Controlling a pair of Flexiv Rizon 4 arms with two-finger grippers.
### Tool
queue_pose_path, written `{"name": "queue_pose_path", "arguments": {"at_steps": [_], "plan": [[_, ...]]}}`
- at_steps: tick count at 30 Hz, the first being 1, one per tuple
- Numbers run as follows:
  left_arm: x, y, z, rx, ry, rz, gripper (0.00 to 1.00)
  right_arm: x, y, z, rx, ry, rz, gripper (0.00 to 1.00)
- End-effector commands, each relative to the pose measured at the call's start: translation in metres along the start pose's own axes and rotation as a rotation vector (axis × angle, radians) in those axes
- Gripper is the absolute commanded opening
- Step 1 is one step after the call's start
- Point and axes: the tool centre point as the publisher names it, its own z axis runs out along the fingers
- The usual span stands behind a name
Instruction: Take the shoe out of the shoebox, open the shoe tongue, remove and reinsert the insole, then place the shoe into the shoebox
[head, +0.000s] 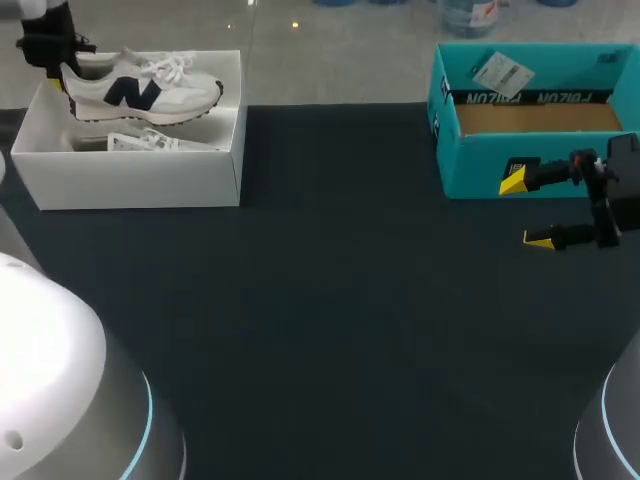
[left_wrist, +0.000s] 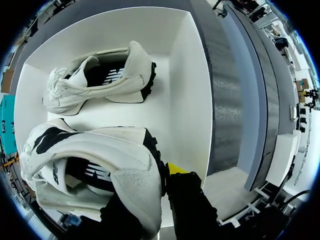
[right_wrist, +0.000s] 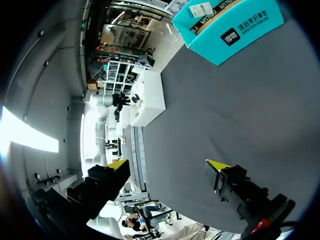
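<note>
Heel grab on the shoe, put-in step

Left jaws are clamped on the heel of the shoe (head: 145, 88), which is held over the far side of the white shoebox (head: 130, 182) at far left, toe pointing right. On the wrist cam I only get one yellow tip, pressed against the back of the heel. The other finger is hidden by the heel, so the clamp is my read of it. A second shoe (left_wrist: 100, 75) lies on its side in the box. Right jaws hang wide apart, holding nothing, just in front of the teal box (head: 480, 170) at far right.

How I'd play it: lower it into the white shoebox, then open the left jaws to let it go. A heel-only hold will probably let the toe droop, so go slow and land toe first.
</note>
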Motion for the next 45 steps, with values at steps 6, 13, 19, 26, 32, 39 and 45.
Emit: {"name": "queue_pose_path", "arguments": {"at_steps": [6,13,19,26,32,39,45], "plan": [[-0.003,0.01,0.037,-0.004,-0.015,0.002,0.0,0.0,-0.001,0.001,-0.001,-0.004,0.002,1.0],[-0.005,0.011,0.056,-0.023,-0.018,0.003,0.0,0.0,-0.001,0.001,-0.001,-0.004,0.002,1.0],[-0.005,0.012,0.071,-0.027,-0.011,0.013,0.0,0.0,-0.001,0.001,-0.001,-0.004,0.002,1.0],[-0.002,0.015,0.071,-0.006,-0.01,0.018,0.71,0.0,-0.001,0.001,-0.001,-0.004,0.002,1.0],[-0.003,0.015,0.054,0.013,-0.027,0.027,1.0,0.0,-0.001,0.001,-0.001,-0.004,0.002,1.0],[-0.003,0.004,0.025,0.009,-0.066,0.033,1.0,0.0,-0.001,0.001,-0.001,-0.004,0.002,1.0],[-0.005,-0.008,0.0,0.028,-0.094,0.024,1.0,0.0,-0.001,0.001,-0.001,-0.004,0.002,1.0]]}}
